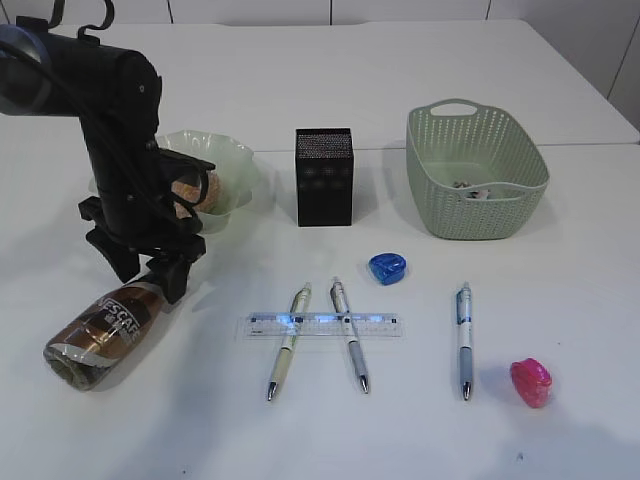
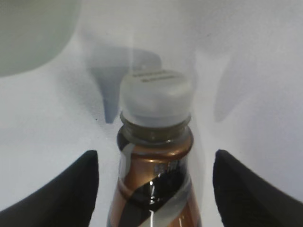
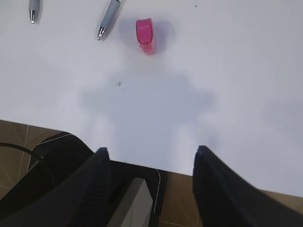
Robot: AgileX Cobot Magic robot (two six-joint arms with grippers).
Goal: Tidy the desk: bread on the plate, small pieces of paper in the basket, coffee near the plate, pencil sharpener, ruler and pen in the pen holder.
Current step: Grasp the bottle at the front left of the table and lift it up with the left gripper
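The bread (image 1: 188, 189) already sits in the plate (image 1: 232, 172), just left of the pen holder (image 1: 324, 177), partly hidden behind the left arm, so that step looks done. The basket (image 1: 476, 172), to the right of the pen holder, holds a few small scraps at its bottom, and no loose paper shows on the bench (image 1: 420, 430), so that step also looks finished, as far as can be seen. The coffee (image 1: 102, 335) lies on its side in front of and left of the pen holder, its white cap pointing toward the plate; the left end effector (image 2: 154, 189) straddles the bottle's neck with both fingers spread wide and clear of the glass, so nothing is gripped yet. This looks like the step in hand: seize the bottle and stand it near the plate. Still untouched in front of the pen holder are the ruler (image 1: 322, 325), lying across 2 pens (image 1: 288, 341), a 3rd pen (image 1: 464, 340), a blue sharpener (image 1: 387, 268) and a pink sharpener (image 1: 531, 383). The right end effector (image 3: 149, 177) hangs open and empty at the bench's near edge.
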